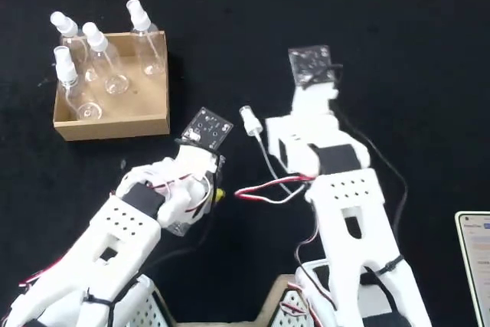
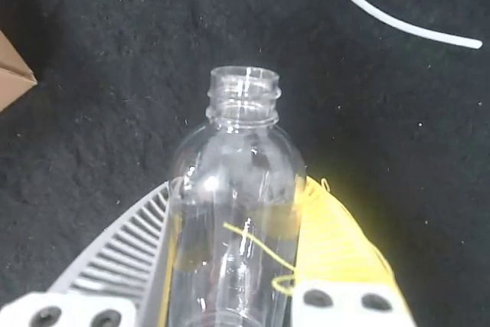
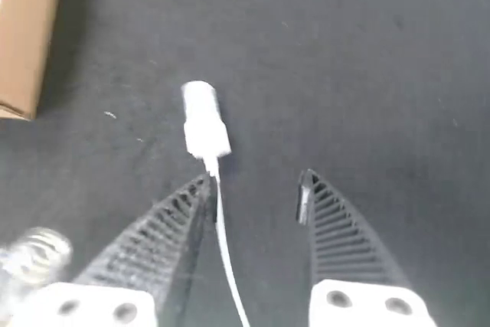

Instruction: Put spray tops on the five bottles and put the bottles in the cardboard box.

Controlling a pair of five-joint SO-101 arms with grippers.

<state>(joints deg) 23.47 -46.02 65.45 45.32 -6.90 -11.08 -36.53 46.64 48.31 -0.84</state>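
Left pincer (image 2: 239, 189), near the cardboard box (image 1: 115, 124) with four capped bottles (image 1: 99, 63) in it, is clamped on the fifth bottle (image 2: 233, 220), neck bare. Spray top (image 3: 205, 124) lies on the worktop (image 1: 429, 51) between the arms. Right pincer (image 3: 256, 181) hangs over it, jaws apart, white head just past the fingertips, one finger beside the tube. Suggest: advance, close on the head, not the thin tube; feed the tube into the neck first.

No legible text, label or number on anything.
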